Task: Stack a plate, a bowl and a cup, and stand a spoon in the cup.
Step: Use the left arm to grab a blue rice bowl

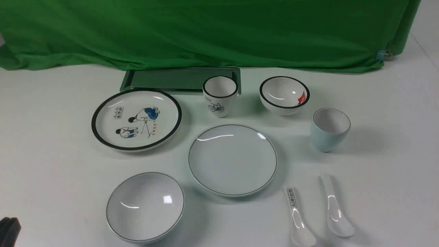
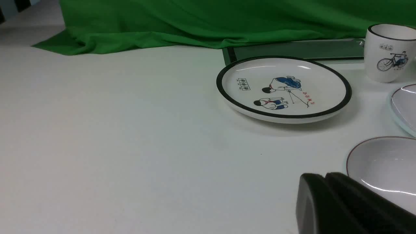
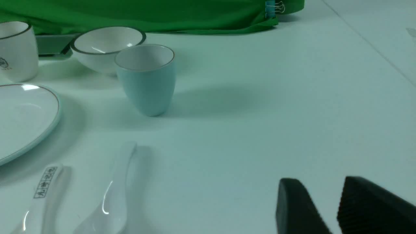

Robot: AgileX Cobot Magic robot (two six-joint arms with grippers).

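The plain plate (image 1: 232, 160) lies mid-table, its edge showing in both wrist views (image 2: 404, 105) (image 3: 22, 118). Near the front left sits the plain wide bowl (image 1: 145, 206) (image 2: 385, 167). The pale blue cup (image 1: 329, 129) (image 3: 146, 79) stands upright at the right. In front of it lies the plain white spoon (image 1: 335, 207) (image 3: 112, 195), beside a labelled spoon (image 1: 297, 214) (image 3: 40, 191). My left gripper (image 1: 8, 230) (image 2: 325, 178) is shut and empty, just left of the bowl. My right gripper (image 3: 320, 185) is open over bare table, right of the spoon; the front view does not show it.
A black-rimmed plate with cartoon figures (image 1: 136, 119) (image 2: 283, 88), a bicycle cup (image 1: 220, 96) (image 2: 389, 53) and a small black-rimmed bowl (image 1: 284, 94) (image 3: 105, 47) stand further back. A green tray (image 1: 171, 79) and green cloth (image 1: 205, 31) line the far side.
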